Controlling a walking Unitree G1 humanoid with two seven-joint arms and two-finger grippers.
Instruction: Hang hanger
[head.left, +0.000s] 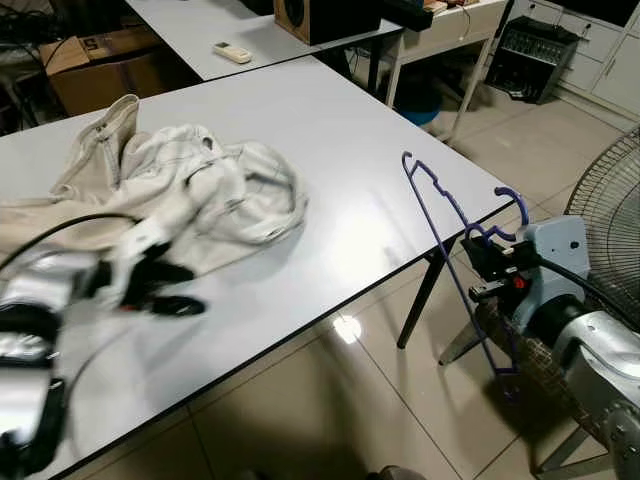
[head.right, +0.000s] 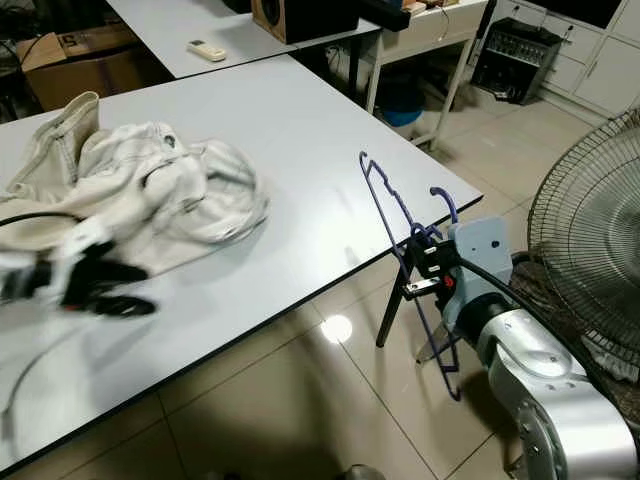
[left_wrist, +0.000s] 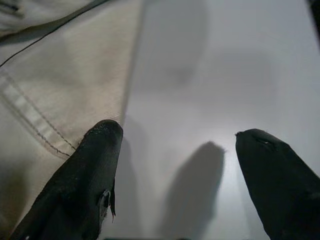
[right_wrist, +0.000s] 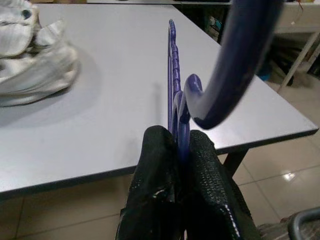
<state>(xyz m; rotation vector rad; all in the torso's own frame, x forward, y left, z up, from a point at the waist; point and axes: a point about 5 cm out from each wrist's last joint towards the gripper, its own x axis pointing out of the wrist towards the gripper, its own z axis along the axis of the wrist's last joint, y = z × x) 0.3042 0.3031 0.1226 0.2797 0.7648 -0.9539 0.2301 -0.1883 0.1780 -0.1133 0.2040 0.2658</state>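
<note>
Hanger (head.right: 398, 228): purple, thin-framed, held in the air just off the near corner of the worktop (head.right: 300, 150). It stands roughly upright, its plane edge-on to the right wrist camera; its hook (right_wrist: 235, 55) curls above the jaws, one shoulder reaches up over the worktop edge and the lower part hangs down toward the floor (head.right: 300, 400).

Right gripper (right_wrist: 181, 145): off the worktop's corner, jaws pressed together on the hanger's neck just below the hook, the purple wire sandwiched between the two black fingers (right_wrist: 160, 165).

Left gripper (left_wrist: 175, 165): low over the worktop, blurred in the head views, beside the garment. Jaws apart, bare white surface between the fingertips (left_wrist: 102, 140); one fingertip lies at the edge of the cloth, the other over bare surface.

Garment (head.left: 170, 190): cream-white, stitched seams, crumpled in a heap on the left half of the worktop, well apart from the hanger.

Surroundings: second white table (head.left: 220, 25) behind, carrying a remote control (head.left: 232, 52) and a wooden speaker box (head.left: 320, 15); a cardboard box (head.left: 100, 60) at far left; a standing fan (head.right: 590, 250) on the tiled floor at right, near the right arm.
</note>
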